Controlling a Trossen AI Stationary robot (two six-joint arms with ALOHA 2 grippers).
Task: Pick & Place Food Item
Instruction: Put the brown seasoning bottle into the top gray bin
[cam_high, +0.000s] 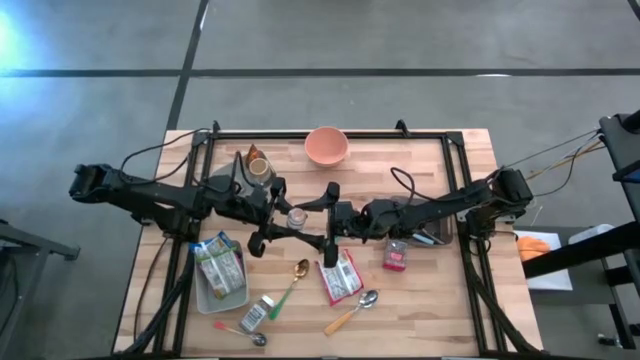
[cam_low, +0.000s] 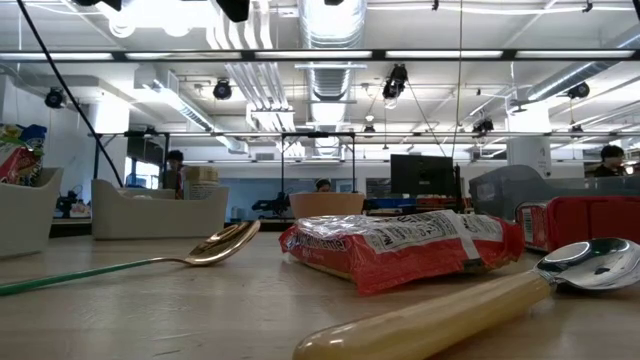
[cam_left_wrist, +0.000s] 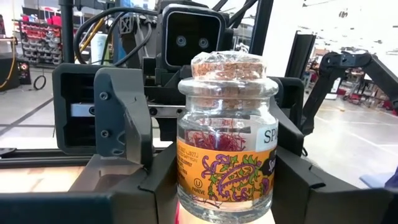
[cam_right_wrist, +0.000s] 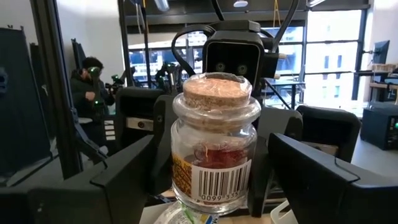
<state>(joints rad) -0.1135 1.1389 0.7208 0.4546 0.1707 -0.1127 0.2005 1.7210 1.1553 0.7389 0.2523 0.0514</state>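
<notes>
A small glass spice jar (cam_high: 296, 216) with a cork stopper (cam_left_wrist: 227, 64) and an orange label stands upright in the air over the middle of the table. My left gripper (cam_left_wrist: 227, 196) reaches in level from the table's left and is shut on the jar. My right gripper (cam_right_wrist: 214, 186) comes level from the table's right, facing the left one. It is open, with one finger (cam_right_wrist: 121, 177) on either side of the jar and a gap between each finger and the glass. Only bits of the grippers show in the low view, at its top edge. My left gripper pinches the jar's glass body between its two fingers, on two opposite sides at the height of the label (cam_left_wrist: 184, 171). The fingers (cam_left_wrist: 158, 186) come level from the table's left. The jar sits upright, cork up, lifted clear of the table.
Below the arms lie a red food packet (cam_high: 340, 276), a gold spoon (cam_high: 297, 275) and a yellow-handled spoon (cam_high: 352, 312). A white tray (cam_high: 208, 292) of packets stands near left. There are also a pink bowl (cam_high: 326, 146) at the far edge, a second jar (cam_high: 257, 165) and a small red box (cam_high: 396, 257).
</notes>
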